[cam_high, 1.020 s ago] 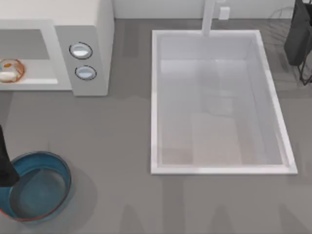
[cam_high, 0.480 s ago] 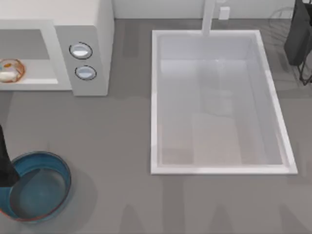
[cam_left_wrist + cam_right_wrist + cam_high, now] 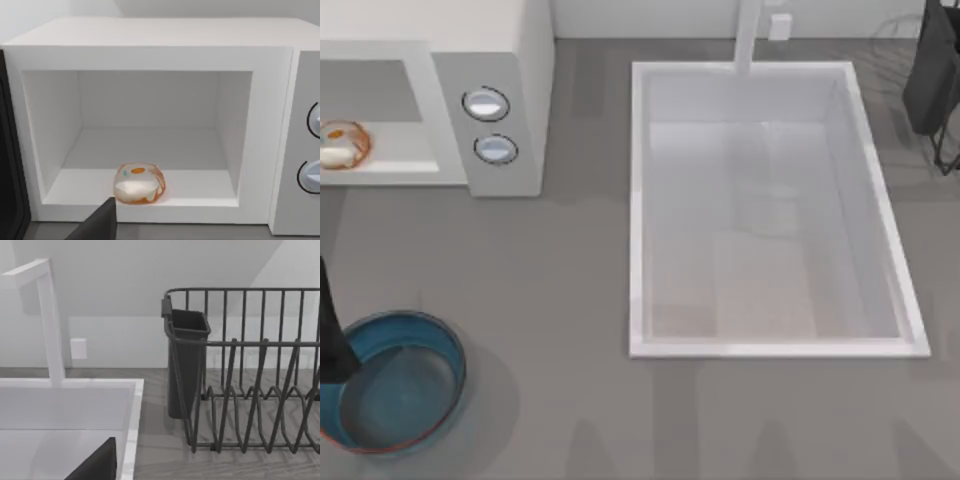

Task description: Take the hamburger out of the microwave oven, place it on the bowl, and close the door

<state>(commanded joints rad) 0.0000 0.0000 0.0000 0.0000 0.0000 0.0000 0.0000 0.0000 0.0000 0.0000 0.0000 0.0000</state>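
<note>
Grey countertop carries the microwave oven (image 3: 470, 100), its hamburger (image 3: 139, 184) on the cavity floor just ahead of the left gripper (image 3: 97, 224), finger state unreadable; a low approach could knock the bun deeper or catch the cavity lip.

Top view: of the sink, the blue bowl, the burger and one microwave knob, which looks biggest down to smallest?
1. Sink
2. Bowl
3. Hamburger and knob: about alike, too close to rank.
</note>
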